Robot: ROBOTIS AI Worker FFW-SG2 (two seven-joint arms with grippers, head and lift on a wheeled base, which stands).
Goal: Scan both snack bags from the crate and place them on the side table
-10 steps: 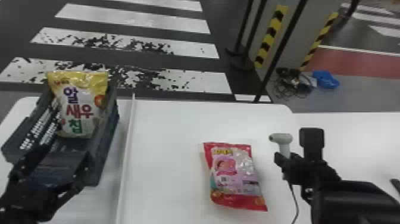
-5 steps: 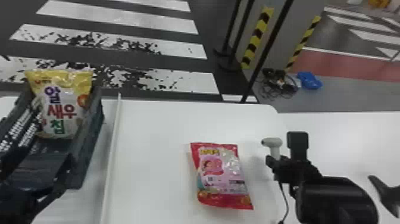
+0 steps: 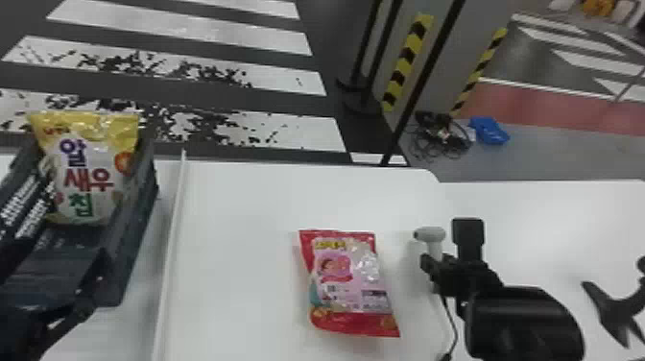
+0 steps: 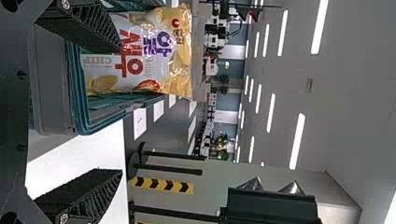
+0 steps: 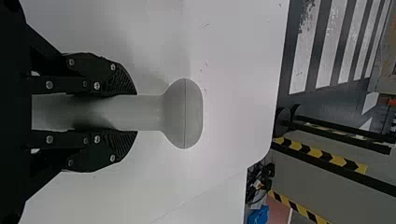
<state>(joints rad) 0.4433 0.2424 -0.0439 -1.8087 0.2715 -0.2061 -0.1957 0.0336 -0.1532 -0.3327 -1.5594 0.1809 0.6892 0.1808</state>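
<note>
In the head view my left gripper (image 3: 79, 312) is at the lower left, over the near part of the dark crate (image 3: 137, 230). A yellow-and-white snack bag (image 3: 91, 177) stands upright in the crate's far part. The left wrist view has my left gripper (image 4: 119, 109) open, the yellow bag (image 4: 154, 51) beyond its fingers. A red-and-pink snack bag (image 3: 352, 283) lies flat on the white table (image 3: 240, 230). To its right my right gripper (image 3: 432, 271) holds the scanner (image 3: 432, 235) upright; in the right wrist view, my right gripper (image 5: 135, 113) is shut on the scanner's handle (image 5: 147, 112).
A raised white strip (image 3: 172, 240) runs between crate and red bag. The scanner's cable (image 3: 451, 326) trails toward the near edge. A black stand (image 3: 619, 307) is at the far right on another white surface (image 3: 566, 225). Posts stand beyond the table.
The head view has turned right, so crate, bags and right arm sit farther left in it. The black object at the right edge has come more into view. The right gripper still holds the scanner.
</note>
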